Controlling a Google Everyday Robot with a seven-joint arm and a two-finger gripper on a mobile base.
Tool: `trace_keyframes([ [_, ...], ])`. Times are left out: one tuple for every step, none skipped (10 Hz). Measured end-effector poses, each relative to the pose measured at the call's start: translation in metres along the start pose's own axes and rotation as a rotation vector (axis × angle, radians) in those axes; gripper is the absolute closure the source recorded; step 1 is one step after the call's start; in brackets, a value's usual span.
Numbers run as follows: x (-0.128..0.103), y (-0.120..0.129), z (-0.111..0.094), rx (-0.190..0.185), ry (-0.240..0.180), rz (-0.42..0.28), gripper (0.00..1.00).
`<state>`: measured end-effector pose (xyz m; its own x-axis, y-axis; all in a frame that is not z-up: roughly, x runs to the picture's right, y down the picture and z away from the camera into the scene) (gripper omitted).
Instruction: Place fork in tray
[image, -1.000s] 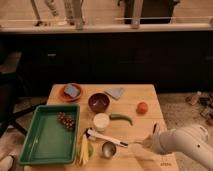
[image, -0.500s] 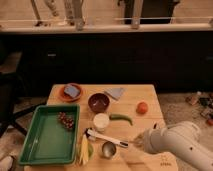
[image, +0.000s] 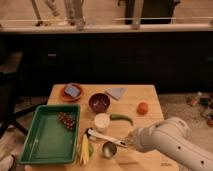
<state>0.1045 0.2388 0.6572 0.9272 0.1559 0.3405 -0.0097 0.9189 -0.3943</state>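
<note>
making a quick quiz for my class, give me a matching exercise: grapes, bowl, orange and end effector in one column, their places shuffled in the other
1 grapes
2 bowl
3 orange
4 end effector

a right of the green pepper
b beside the metal cup, at the front
c inside the tray
d just behind the white cup

Pairs: 1-c, 2-d, 3-a, 4-b

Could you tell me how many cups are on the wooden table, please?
2: a white cup mid-table, right of the green plastic tray, and a metal cup near the front edge, beside the robot's gripper. The arm may hide more.
</note>
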Motion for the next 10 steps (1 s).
trace_keyframes([
  [0.000,0.000,0.000,0.000,0.000,0.001,1.00],
  [0.000,0.000,0.000,0.000,0.000,0.002,1.00],
  [0.001,0.000,0.000,0.001,0.000,0.003,1.00],
  [0.000,0.000,0.000,0.000,-0.001,0.001,1.00],
  [0.000,0.000,0.000,0.000,-0.001,0.001,1.00],
  [0.000,0.000,0.000,0.001,-0.001,0.001,1.00],
  [-0.003,-0.003,0.000,0.009,-0.006,-0.011,1.00],
  [-0.010,-0.006,0.000,0.014,-0.014,-0.034,1.00],
  [-0.022,-0.011,0.000,0.019,-0.023,-0.068,1.00],
  [-0.041,-0.016,0.002,0.022,-0.036,-0.113,1.00],
])
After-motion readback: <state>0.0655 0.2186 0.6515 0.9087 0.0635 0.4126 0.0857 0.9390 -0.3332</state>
